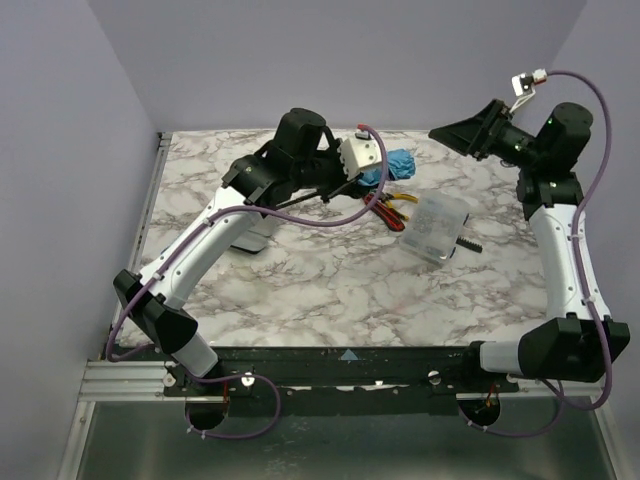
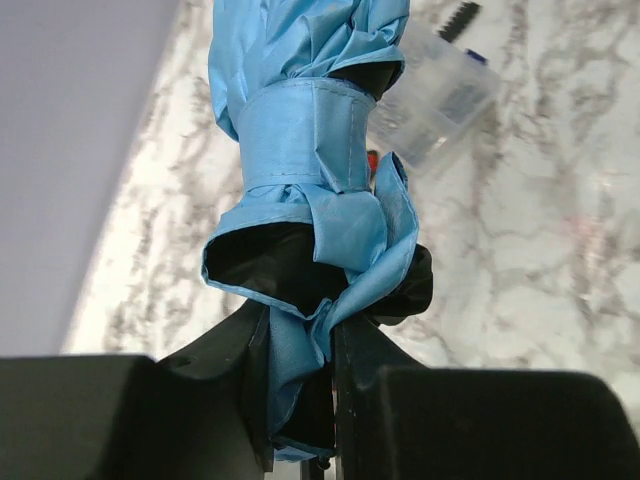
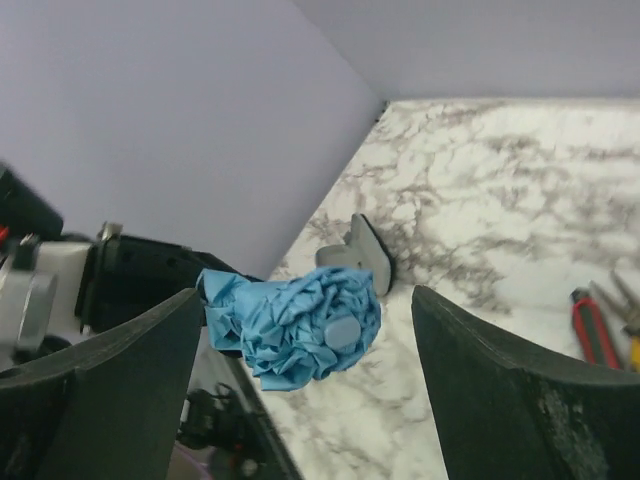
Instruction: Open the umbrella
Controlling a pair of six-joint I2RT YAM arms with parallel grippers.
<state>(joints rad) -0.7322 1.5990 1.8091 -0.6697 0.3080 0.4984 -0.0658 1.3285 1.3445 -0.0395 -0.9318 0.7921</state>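
Worktop (image 1: 330, 290): marbled; a clear case (image 1: 437, 228) and red and yellow tools (image 1: 390, 208) lie on it right of centre, untouched.
Umbrella (image 2: 300, 150): folded, its blue fabric bunched and a strap (image 2: 310, 135) wrapped round it. It is held up off the worktop toward the far side, just past the tools.
Left gripper (image 2: 300, 400): clamped on the loose fabric at one end of the umbrella.
Right gripper (image 1: 448, 133): jaws wide apart, holding nothing, near the umbrella's free end but not touching it.
Axis: the umbrella runs from the left gripper straight toward the right one, and its capped end (image 3: 343, 330) faces into the gap.
Next, I'd say: the right gripper is the one placed to take that free end or the strap, while the left only anchors.
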